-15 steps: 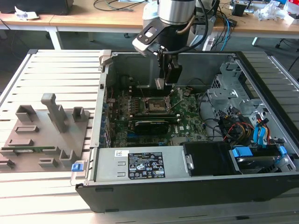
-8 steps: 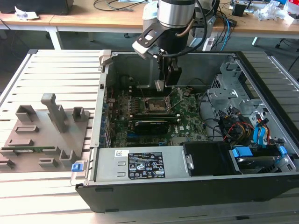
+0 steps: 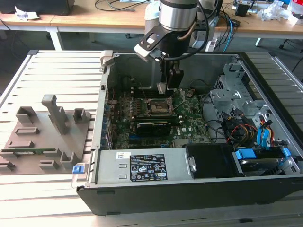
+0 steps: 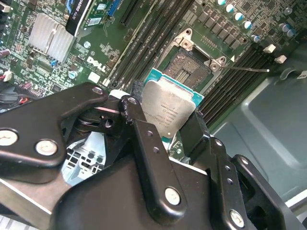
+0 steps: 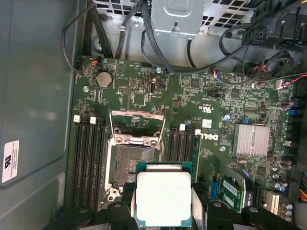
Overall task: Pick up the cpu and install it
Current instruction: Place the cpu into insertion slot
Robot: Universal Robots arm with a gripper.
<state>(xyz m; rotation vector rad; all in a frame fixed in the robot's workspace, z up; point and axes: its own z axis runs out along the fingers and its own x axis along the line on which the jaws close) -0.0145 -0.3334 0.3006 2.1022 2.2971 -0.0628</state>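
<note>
The cpu (image 4: 168, 108), a thin square chip with a silvery metal top and a green rim, is clamped by two opposite edges between the black jaws, its metal top facing both wrist cameras. It hangs above the green motherboard (image 5: 211, 96), clear of the board, and in the first wrist view it overlaps one edge of the open socket (image 5: 133, 160). The socket's dark contact field lies bare, with its metal frame (image 5: 136, 125) swung up at one end and a thin lever (image 4: 249, 69) sticking out to the side. Rows of black memory slots (image 5: 88, 158) flank the socket on both sides, and a finned silver heatsink (image 5: 252, 140) sits further along the board. In the exterior view the arm (image 3: 177, 14) reaches down into the open computer case (image 3: 189, 189), which lies on a slatted table (image 3: 57, 71). A grey holder with upright blocks (image 3: 42, 132) rests on the table at the exterior view's left, right beside the case.
</note>
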